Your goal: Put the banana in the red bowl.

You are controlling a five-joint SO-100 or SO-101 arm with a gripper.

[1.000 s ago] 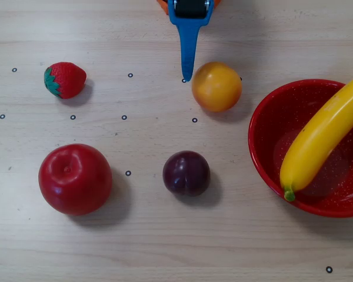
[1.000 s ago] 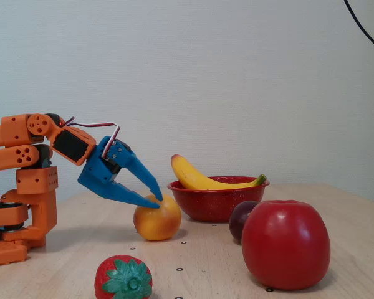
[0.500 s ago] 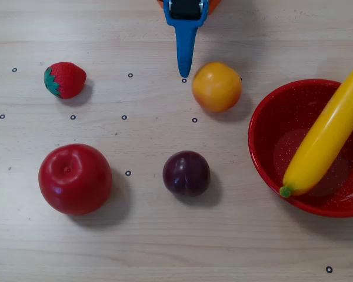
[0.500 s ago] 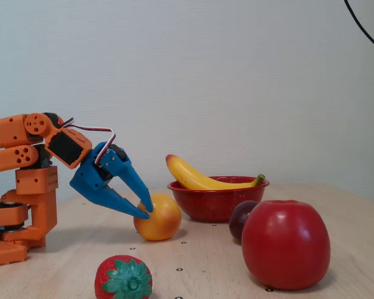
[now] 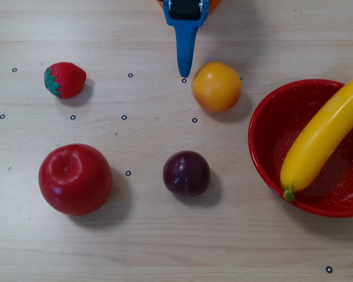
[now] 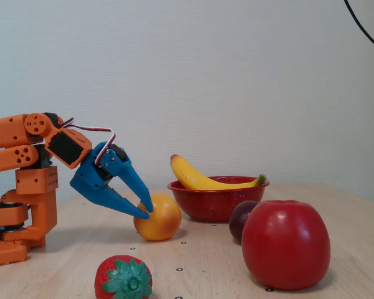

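The yellow banana [image 5: 320,137] lies slantwise across the red bowl [image 5: 265,158] at the right of the overhead view. Its green stem tip rests on the near rim and its other end runs off the right edge. In the fixed view the banana [image 6: 196,179] leans in the red bowl [image 6: 215,200] with one end poking up over the left rim. My blue gripper [image 5: 183,73] sits well left of the bowl, its tips just beside a round orange-yellow fruit [image 5: 216,86]. Seen from the side, the gripper [image 6: 148,212] is shut, with nothing held.
A strawberry [image 5: 65,79], a big red apple [image 5: 75,178] and a dark plum [image 5: 186,173] sit on the wooden table. The orange arm base [image 6: 19,199] stands at the left of the fixed view. Small black ring marks dot the tabletop.
The gripper drew back and dipped slightly toward the arm base, then held still. The banana rocked in the bowl and has settled back.
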